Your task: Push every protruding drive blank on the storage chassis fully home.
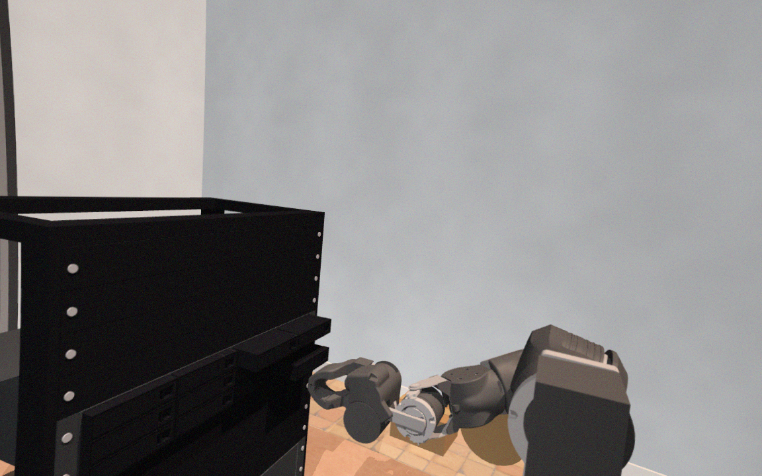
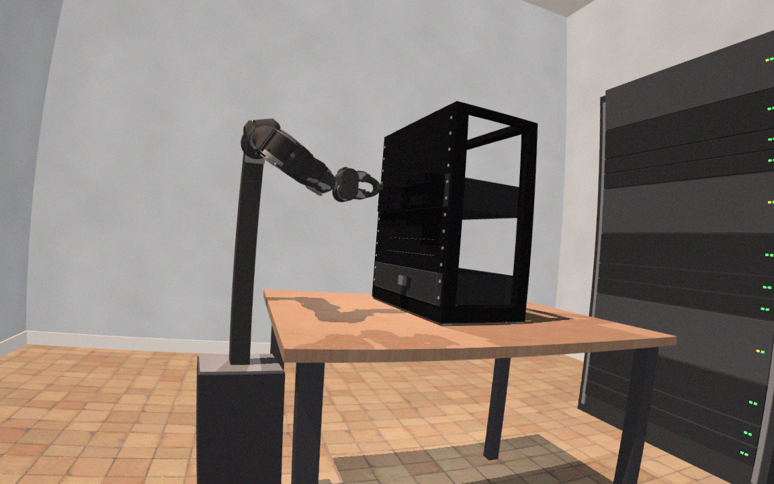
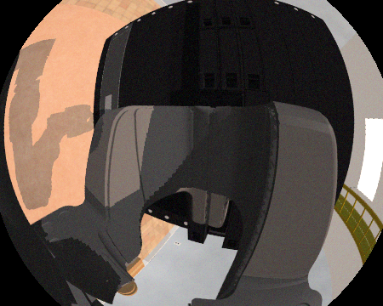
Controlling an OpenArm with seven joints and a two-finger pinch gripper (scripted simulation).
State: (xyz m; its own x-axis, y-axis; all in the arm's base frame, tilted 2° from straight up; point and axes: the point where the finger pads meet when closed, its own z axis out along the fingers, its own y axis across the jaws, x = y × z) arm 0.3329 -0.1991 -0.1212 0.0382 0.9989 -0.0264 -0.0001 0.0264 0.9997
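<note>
The black rack (image 1: 165, 272) (image 2: 451, 253) (image 3: 311, 64) stands upright. In the top view, the top row's third blank (image 1: 262, 351) and fourth blank (image 1: 307, 326) stand out. A fourth-column blank (image 1: 311, 362) in a lower row, apparently the bottom one, also stands out. The two left columns (image 1: 129, 408) look flush. Protruding ends (image 3: 197, 234) (image 3: 231, 241) also show through the finger gap in the wrist view. My gripper (image 1: 313, 387) (image 2: 380, 187) (image 3: 216, 168) is shut and empty, its tips near the rack's far front side, below the protruding blanks. Contact is hard to tell; dark shadow hides the lower right blanks.
The rack stands on a wooden table (image 2: 480, 347). A grey panel with a small square knob (image 2: 402, 280) is low on its front. A tall server cabinet (image 2: 687, 222) stands behind at the right. The arm's post (image 2: 245, 259) rises beside the table.
</note>
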